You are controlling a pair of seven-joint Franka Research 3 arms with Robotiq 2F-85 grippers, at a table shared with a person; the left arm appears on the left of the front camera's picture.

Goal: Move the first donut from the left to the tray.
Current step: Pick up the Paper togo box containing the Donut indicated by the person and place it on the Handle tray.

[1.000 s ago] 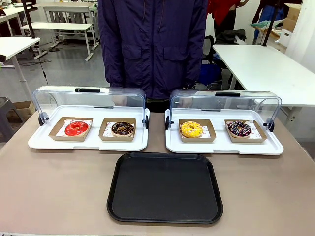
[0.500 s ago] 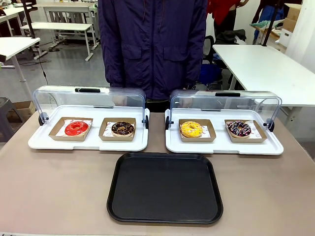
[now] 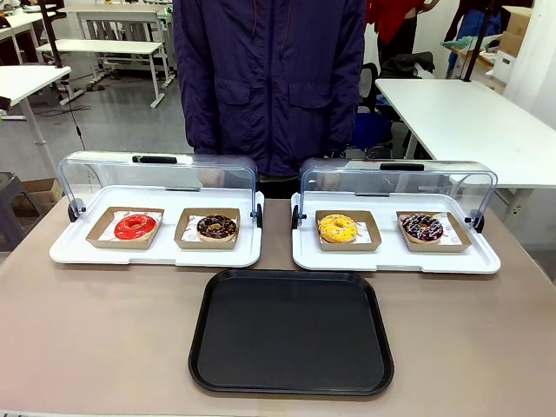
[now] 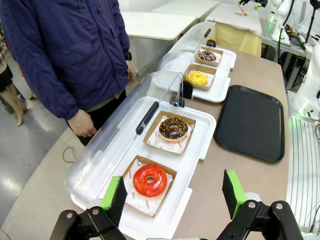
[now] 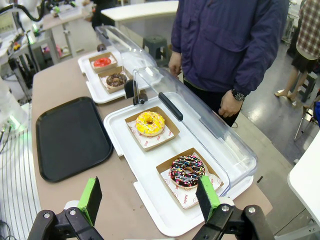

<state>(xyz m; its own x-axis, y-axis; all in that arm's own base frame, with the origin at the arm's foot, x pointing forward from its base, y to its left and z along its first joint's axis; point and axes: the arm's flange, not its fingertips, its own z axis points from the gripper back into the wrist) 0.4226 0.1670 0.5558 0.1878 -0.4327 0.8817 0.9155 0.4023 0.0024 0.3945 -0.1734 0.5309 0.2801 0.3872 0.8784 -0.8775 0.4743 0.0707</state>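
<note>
Brown tabletop (image 3: 104,330) carries a white display tray (image 3: 156,254) on the left and a second (image 3: 395,259) on the right. Their clear lids (image 3: 156,174) are tipped up at the far side and blur what lies behind. The red donut (image 3: 135,227) sits in its carton (image 3: 104,229) at the left end of the left one, well apart from the black tray (image 3: 291,334) nearer the robot. The left hand (image 4: 175,195) is at the red donut's end of the row, jaws wide, gripping nothing. One pad (image 4: 117,196) overlaps that display tray. The right hand (image 5: 149,196) is likewise wide, its base cut off below. The person (image 3: 269,78) is cut off at the chest.
</note>
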